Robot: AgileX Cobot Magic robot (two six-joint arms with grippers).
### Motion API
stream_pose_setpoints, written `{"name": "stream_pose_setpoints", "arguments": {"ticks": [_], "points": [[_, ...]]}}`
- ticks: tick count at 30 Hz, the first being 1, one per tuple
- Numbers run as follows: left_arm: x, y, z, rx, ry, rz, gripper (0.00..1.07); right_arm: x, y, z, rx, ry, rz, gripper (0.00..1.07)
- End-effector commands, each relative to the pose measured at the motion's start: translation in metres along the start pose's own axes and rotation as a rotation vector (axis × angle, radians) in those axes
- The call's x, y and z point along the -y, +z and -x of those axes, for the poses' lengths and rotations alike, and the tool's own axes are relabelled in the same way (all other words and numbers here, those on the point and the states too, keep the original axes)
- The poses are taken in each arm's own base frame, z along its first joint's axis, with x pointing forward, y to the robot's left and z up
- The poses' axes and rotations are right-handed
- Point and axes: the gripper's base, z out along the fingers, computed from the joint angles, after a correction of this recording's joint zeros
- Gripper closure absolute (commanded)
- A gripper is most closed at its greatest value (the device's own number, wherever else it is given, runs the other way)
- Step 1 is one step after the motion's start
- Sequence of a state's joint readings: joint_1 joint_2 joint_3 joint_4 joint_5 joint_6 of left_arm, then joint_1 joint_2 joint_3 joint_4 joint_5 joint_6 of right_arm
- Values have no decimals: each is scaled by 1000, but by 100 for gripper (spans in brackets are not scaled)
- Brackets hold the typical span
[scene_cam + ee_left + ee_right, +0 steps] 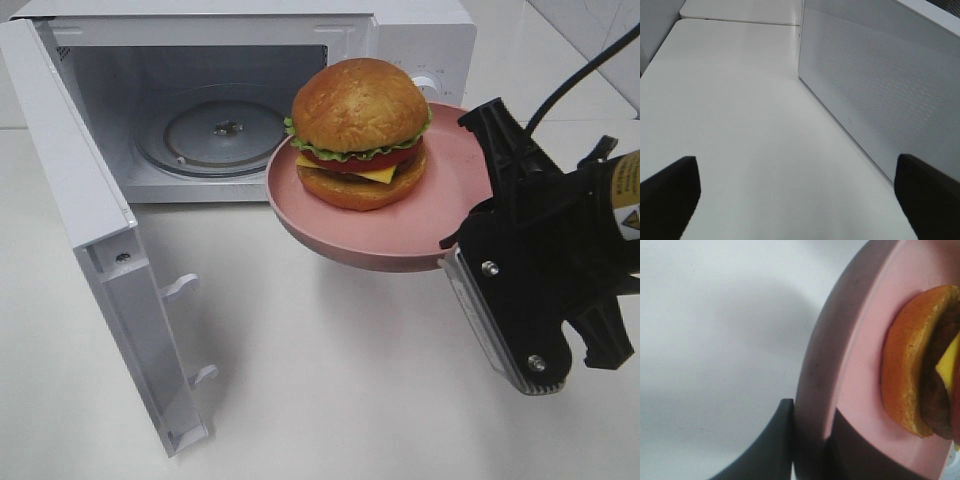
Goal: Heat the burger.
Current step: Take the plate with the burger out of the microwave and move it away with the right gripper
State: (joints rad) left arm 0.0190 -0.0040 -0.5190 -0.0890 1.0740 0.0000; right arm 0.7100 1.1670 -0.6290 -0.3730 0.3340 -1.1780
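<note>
White microwave [250,100] far left, door [100,260] swung open over the white counter [330,380], glass turntable [212,132] bare. Left pincer [795,192] released, beside the microwave's perforated wall. Burger [360,133] on pink plate [400,225], raised before the opening. Right pincer [455,250] clenched on plate's rim. Yellow label on the right arm, unreadable.

Plain white tabletop [330,380], matte, evenly lit with soft shadows. Pale wall [590,25] behind the far edge, at the far right corner.
</note>
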Motion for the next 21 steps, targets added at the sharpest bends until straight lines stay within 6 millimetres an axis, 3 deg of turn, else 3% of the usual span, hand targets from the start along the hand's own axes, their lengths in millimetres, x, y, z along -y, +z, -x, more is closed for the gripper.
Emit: {"name": "stream_pose_setpoints", "arguments": {"ticks": [1, 14, 21], "points": [[1, 0, 0, 13, -4, -5, 9, 4, -15, 0, 21, 30, -101, 107], [1, 0, 0, 13, -4, -5, 9, -20, -38, -10, -37, 119, -59, 107], [1, 0, 0, 13, -4, -5, 9, -25, -49, -26, -189, 238, -60, 107]]}}
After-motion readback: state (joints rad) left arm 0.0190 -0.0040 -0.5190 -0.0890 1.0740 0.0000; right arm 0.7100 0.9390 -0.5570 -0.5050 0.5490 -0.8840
